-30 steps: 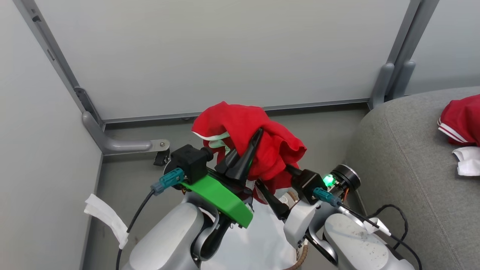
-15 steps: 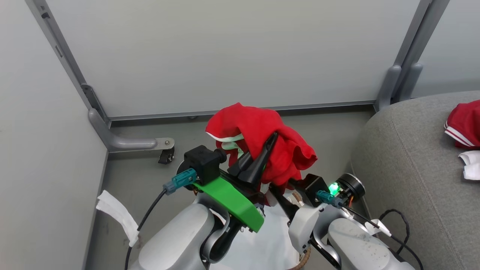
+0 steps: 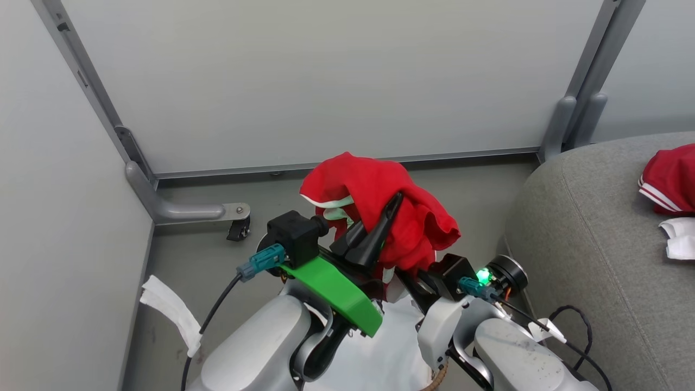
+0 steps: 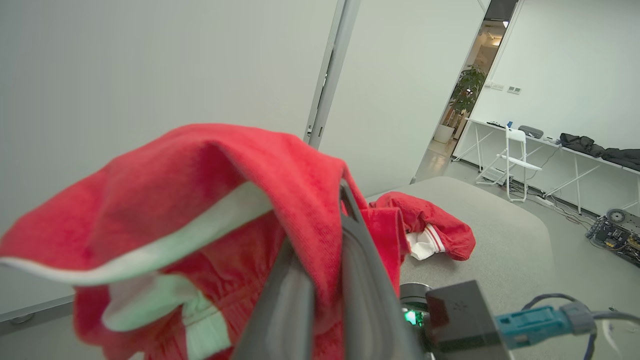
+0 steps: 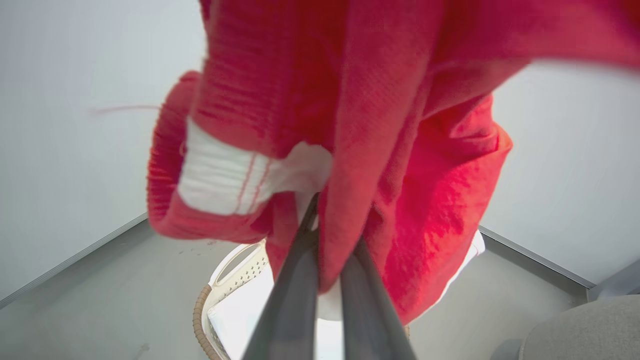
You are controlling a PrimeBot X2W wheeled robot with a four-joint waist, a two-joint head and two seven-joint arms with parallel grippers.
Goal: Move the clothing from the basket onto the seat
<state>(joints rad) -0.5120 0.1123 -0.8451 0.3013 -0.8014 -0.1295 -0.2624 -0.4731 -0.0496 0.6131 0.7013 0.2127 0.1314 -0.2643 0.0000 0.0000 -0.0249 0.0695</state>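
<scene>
Red clothing (image 3: 380, 201) hangs bunched above the basket (image 5: 198, 310), nipped by both pincers. The left gripper (image 3: 379, 217) and the right gripper (image 5: 327, 285) are each closed narrow on a fold. The seat (image 3: 586, 233) lies at three o'clock of it and bears another red garment (image 3: 668, 179). Loose folds dangling toward six o'clock could catch the basket's rim. A thin pinch might also slip if the arms pull apart. No brand or writing can be read.

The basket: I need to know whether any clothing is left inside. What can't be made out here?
The basket inside, right wrist view: mostly covered by the held red garment.
Head view: both forearms hide it apart from white liner.
The other garment on the seat: cut by head view's right edge.
</scene>
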